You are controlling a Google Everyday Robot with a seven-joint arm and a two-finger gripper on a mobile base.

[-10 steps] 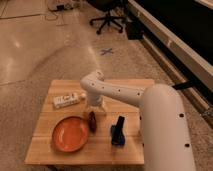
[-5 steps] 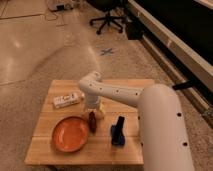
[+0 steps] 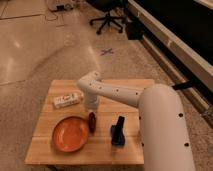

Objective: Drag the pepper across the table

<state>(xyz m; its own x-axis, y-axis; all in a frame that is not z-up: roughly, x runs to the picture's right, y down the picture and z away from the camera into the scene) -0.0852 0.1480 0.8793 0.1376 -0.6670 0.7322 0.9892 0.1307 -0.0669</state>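
Wooden table (image 3: 55, 152) is carrying the pepper (image 3: 92, 122) just beside the orange plate (image 3: 70, 134), gripper (image 3: 91, 106) hovering at its far tip, jaws' state I cannot tell, and a glancing drag is risking rolling it onto the plate.

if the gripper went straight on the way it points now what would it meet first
Probably the pepper, lying below the gripper beside the orange plate, with the table under it; depth is unclear.
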